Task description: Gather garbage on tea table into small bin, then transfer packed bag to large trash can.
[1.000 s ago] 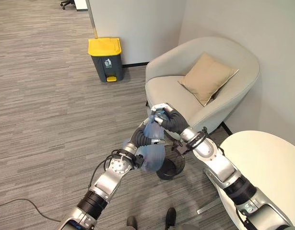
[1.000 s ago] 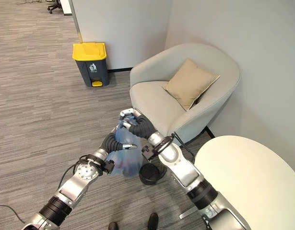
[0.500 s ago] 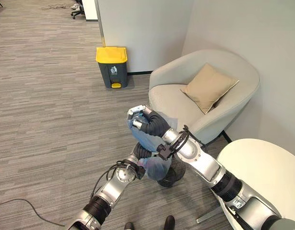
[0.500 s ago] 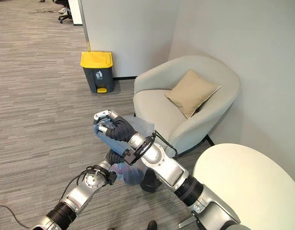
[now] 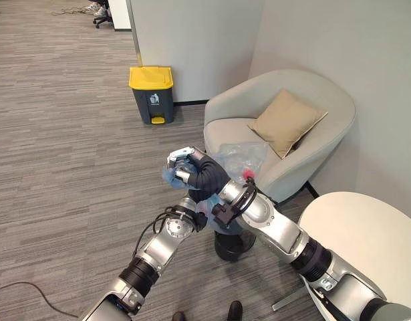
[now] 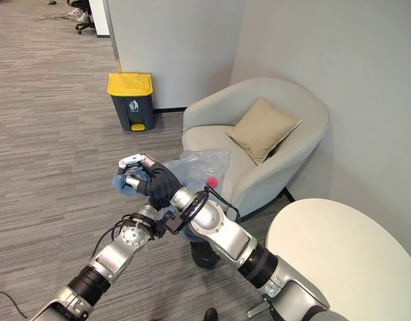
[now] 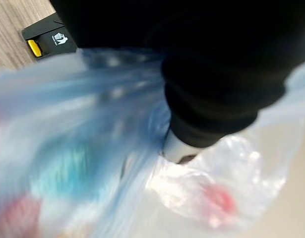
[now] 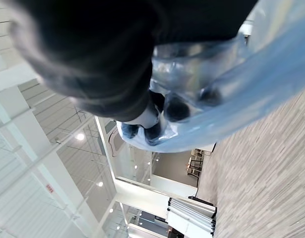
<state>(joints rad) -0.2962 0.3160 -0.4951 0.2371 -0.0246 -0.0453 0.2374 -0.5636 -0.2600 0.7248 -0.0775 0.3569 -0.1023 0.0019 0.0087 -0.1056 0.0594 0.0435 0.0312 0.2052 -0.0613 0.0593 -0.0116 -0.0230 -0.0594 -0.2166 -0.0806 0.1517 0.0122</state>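
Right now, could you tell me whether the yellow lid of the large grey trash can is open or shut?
Shut: the yellow lid lies flat on the large grey trash can.

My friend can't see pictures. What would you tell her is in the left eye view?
The robot's right hand grips the top of a see-through blue garbage bag lifted above a small black bin on the carpet. The left hand is tucked against the bag underneath. Behind stand a beige armchair with a tan cushion and a yellow-lidded grey trash can.

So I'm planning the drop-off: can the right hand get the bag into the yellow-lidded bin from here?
Probably not yet. The right hand grips the bag near the armchair; the bin stands across open carpet, lid shut.
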